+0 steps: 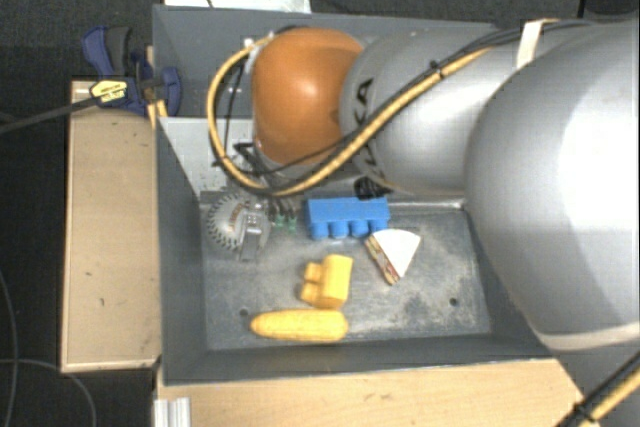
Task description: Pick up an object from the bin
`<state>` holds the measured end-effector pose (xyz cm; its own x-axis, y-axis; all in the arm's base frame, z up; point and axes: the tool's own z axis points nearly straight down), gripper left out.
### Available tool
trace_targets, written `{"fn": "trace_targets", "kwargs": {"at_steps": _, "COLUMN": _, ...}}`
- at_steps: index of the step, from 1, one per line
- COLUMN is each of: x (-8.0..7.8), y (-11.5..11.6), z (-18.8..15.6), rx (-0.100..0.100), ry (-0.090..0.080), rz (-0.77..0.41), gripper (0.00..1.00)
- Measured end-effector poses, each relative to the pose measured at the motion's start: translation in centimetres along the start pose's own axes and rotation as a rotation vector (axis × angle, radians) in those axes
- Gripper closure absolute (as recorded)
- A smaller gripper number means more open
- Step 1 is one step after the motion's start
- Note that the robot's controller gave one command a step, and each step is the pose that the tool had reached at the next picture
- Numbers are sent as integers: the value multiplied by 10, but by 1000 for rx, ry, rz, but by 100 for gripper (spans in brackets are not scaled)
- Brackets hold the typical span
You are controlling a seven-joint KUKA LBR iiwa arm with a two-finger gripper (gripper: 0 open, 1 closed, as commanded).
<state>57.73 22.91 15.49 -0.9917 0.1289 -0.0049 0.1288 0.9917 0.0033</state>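
The bulky silver arm [520,165] half hides its gripper [250,229] by the grey metal bin's [185,245] left wall, jaws unreadable; it could knock the toothed silver disc [224,219] aside.

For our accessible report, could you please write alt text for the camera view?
A silver robot arm hangs over the far left of a grey bin. On its floor lie a blue block, a white wedge, a yellow block and a yellow corn cob.
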Motion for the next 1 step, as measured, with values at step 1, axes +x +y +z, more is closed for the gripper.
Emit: {"fn": "trace_targets", "kwargs": {"at_steps": 1, "x": -4, "y": 1, "z": 34, "rx": 0, "ry": -3, "rz": 15, "gripper": 0}}
